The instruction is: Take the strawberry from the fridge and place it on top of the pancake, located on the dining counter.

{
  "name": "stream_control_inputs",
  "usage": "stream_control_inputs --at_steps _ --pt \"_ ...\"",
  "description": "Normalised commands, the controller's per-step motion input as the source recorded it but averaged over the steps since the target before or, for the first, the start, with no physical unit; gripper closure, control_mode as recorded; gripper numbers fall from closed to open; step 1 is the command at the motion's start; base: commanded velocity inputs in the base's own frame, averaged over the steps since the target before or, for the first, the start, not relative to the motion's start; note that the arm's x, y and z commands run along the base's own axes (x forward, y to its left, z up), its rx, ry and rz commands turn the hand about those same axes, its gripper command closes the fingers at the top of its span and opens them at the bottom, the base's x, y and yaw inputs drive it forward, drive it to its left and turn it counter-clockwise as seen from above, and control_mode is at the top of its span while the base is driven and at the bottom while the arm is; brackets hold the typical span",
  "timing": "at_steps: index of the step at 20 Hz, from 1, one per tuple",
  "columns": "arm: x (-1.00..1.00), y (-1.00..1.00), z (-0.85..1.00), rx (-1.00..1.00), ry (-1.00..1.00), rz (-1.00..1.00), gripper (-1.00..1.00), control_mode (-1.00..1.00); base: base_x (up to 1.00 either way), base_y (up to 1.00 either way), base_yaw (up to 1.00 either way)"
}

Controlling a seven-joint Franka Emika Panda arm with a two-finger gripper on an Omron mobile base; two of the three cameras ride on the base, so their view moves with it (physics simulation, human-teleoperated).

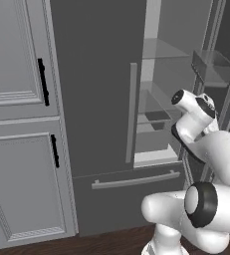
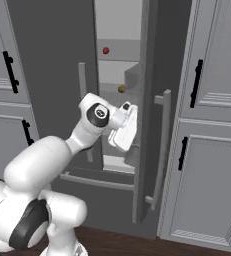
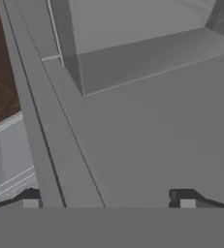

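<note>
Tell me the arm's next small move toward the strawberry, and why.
Probably lower the gripper and push the right door further open. The strawberry sits on an upper shelf, above the small yellow-brown ball, while the hand is still at the door gap. In the hand view the fingertips stand wide apart with nothing between them, facing bare grey surfaces.

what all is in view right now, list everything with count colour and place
fridge: one, dark grey, centre, right door open on pale shelves
strawberry: one, red, upper fridge shelf
small ball: one, yellow-brown, shelf below the strawberry
fridge handles: long, light grey, on the doors and the bottom drawer
cabinets: light grey, panelled, black handles, either side of the fridge
floor: dark wood, along the bottom
arm: one, white with dark joints
gripper: one, dark tips, open, holding nothing, at the fridge opening
</note>
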Motion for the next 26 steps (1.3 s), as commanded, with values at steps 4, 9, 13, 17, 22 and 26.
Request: stream_control_inputs --at_steps 4,9,13,17,22,26 --pt "-0.21 -0.75 -0.18 -0.11 0.16 0.00 -1.00 -1.00 0.00 0.00 0.00" --pt "-0.09 -0.69 -0.09 -0.05 0.08 0.00 -1.00 -1.00 0.00 0.00 0.00" --pt "-0.37 -0.06 0.00 0.00 0.00 0.08 -1.00 -1.00 0.00 0.00 0.00" --pt "-0.44 0.19 0.00 0.00 -0.01 0.11 -1.00 -1.00 0.00 0.00 0.00" --pt "-0.10 0.98 0.00 0.08 -0.09 0.00 -1.00 -1.00 0.00 0.00 0.00" --pt "0.00 1.00 0.00 0.07 -0.05 0.00 -1.00 -1.00 0.00 0.00 0.00"
